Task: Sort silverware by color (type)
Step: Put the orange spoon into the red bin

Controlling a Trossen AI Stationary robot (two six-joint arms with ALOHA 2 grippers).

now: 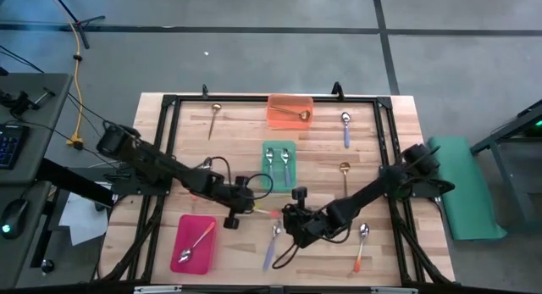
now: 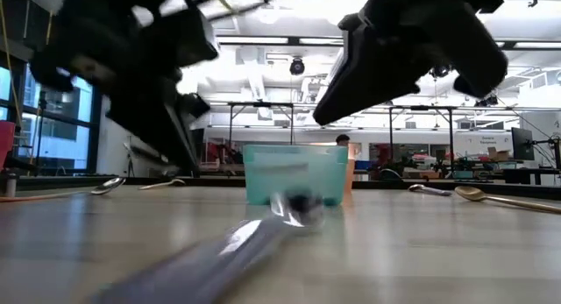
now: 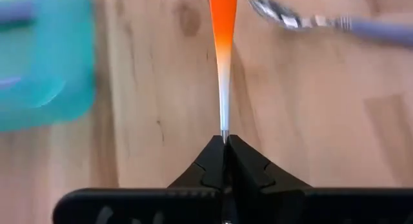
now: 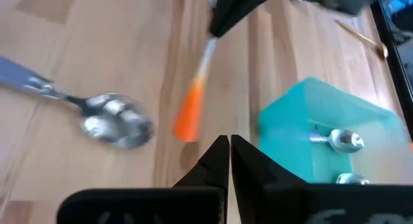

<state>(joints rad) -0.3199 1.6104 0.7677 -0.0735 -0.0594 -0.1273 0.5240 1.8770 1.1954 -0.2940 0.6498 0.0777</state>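
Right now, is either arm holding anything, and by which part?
The left end effector is shut on the orange-handled spoon, pinching the thin metal end of it. The right end effector is shut and holds nothing.

One camera hangs overhead, looking straight down on the whole table (image 1: 406,133) and both arms. Another sits at tabletop height, facing level across the wood into the room, with the green tray (image 2: 294,174) dead ahead. Each wrist camera peers close past its own fingers at the boards. Both wrist views share the orange-handled spoon (image 3: 223,30) and that green tray's corner.
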